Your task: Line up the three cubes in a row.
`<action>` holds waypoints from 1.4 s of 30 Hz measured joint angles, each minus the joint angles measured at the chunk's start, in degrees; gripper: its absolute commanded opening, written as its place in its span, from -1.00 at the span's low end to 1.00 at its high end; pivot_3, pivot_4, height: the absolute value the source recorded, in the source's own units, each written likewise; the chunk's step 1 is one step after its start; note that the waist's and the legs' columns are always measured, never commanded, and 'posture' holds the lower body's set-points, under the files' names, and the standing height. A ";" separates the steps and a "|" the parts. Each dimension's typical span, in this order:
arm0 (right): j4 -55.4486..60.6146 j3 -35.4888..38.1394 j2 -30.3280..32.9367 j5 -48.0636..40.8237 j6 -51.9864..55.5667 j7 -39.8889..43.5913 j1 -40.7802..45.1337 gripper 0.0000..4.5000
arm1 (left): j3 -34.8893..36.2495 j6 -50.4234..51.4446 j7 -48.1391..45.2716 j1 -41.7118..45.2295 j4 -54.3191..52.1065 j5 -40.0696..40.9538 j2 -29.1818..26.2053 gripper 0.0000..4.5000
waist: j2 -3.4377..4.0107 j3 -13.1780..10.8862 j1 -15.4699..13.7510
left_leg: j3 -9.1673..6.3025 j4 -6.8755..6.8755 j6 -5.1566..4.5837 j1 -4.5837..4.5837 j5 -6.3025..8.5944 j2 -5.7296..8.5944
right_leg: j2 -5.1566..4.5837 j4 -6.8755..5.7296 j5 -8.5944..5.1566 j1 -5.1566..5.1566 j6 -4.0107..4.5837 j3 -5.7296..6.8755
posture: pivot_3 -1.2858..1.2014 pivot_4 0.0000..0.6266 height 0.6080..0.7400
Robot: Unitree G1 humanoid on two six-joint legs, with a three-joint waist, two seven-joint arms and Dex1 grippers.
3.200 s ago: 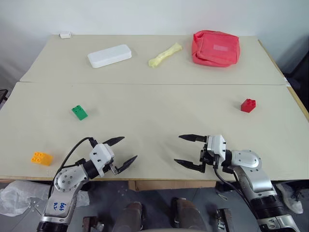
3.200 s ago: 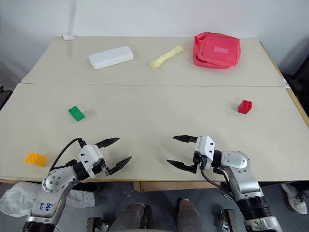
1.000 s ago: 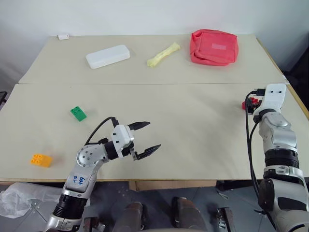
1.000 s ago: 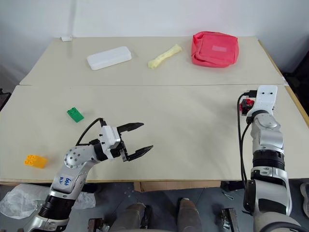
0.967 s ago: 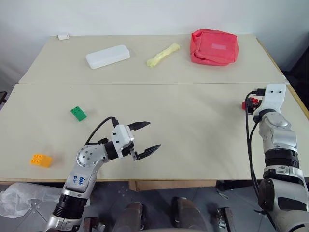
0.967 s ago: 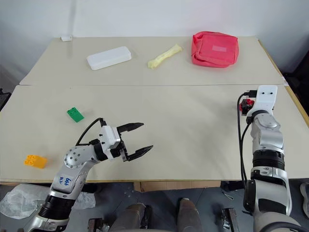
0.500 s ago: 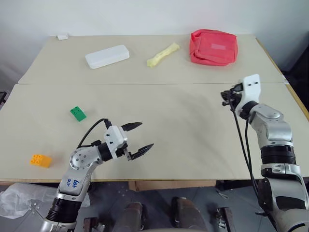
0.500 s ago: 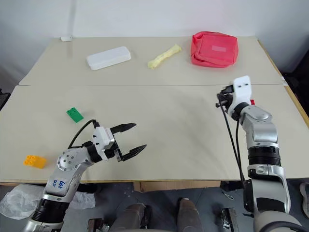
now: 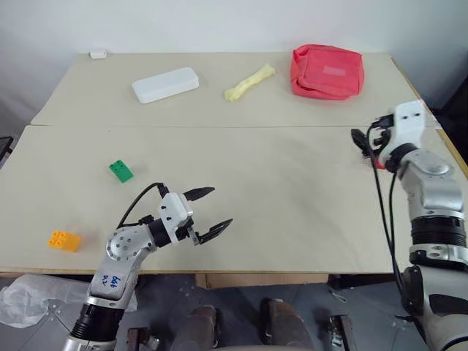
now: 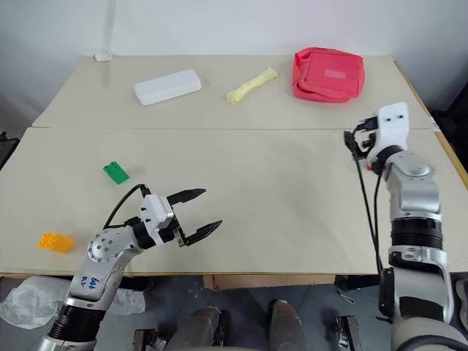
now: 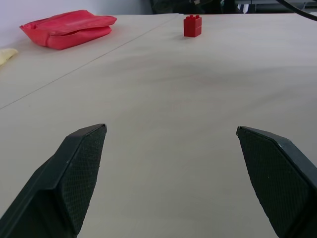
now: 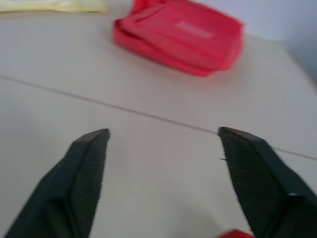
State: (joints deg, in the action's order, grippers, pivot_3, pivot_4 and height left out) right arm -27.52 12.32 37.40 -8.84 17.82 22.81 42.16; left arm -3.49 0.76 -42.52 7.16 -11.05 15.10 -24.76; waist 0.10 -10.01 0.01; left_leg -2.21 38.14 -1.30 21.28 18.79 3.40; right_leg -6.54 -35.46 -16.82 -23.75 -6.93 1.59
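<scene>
The green cube [image 9: 121, 171] lies on the left of the near table. Closer to the front left edge sits the orange-yellow cube [image 9: 63, 240]. On the right side of the table stands the red cube [image 11: 192, 26], just below my right gripper [image 9: 363, 143], which hovers above the table. In the right wrist view that right gripper [image 12: 163, 132] is open with nothing between its fingers, and a sliver of the red cube [image 12: 237, 233] shows under it. My left gripper [image 9: 219, 207] hangs open and empty over the front middle of the table, pointing toward the red cube.
On the far table lie a white rectangular case [image 9: 165, 84], a pale yellow soft piece [image 9: 249, 82], a pinkish-red pouch [image 9: 327, 71] and a small white block [image 9: 97, 53]. A seam [image 9: 219, 126] runs between the two tables.
My right gripper has risen from the red cube, swung left and come partway back, and now stands open. The red cube stays on the table. My left gripper has hardly moved.
</scene>
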 measured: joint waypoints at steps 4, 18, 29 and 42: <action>0.00 1.85 2.60 1.14 0.20 -2.59 -1.30 0.98 | -0.69 -0.22 -0.05 1.43 0.36 -0.06 0.93 1.00 | 0.00 0.00 -0.02 | 0.03 0.00 0.00 0.00 0.00 0.00 | 0.00 0.01 0.00 0.02 0.00 -0.01 | 0.03 -0.52 1.00; -4.05 1.90 -0.89 1.29 6.92 -9.05 -3.03 0.98 | -3.47 -0.89 -1.44 4.64 2.98 -0.50 2.24 1.00 | 0.00 0.00 -0.02 | 0.08 0.01 0.01 -0.01 -0.01 -0.05 | 0.04 0.00 0.00 0.01 -0.01 -0.03 | 0.03 -0.52 1.00; -9.17 1.51 -2.03 2.32 3.80 -10.30 -3.02 -0.03 | -3.57 -0.90 -1.42 4.36 2.80 -0.51 2.00 1.00 | 0.00 0.00 0.15 | 0.09 0.00 0.02 -0.02 -0.01 -0.08 | 0.07 -0.01 0.00 0.00 -0.01 -0.05 | 0.03 -0.52 1.00; 6.28 -7.25 -1.57 -4.47 -0.88 21.77 -7.21 -0.35 | -1.05 -0.90 -1.64 1.74 2.62 -0.13 -0.51 1.00 | 0.01 0.00 0.33 | 0.09 -0.02 0.05 -0.05 0.01 -0.16 | 0.11 0.02 0.01 0.00 -0.01 -0.04 | 0.03 -0.52 1.00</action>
State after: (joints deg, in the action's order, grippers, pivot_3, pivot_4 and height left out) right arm -21.23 5.07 35.83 -13.31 16.95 44.57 34.95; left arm -4.54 -0.14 -44.16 8.90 -8.43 14.98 -25.27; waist 0.11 -10.01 0.34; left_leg -2.12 38.12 -1.26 21.23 18.80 3.24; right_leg -6.43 -35.44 -16.81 -23.75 -6.95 1.54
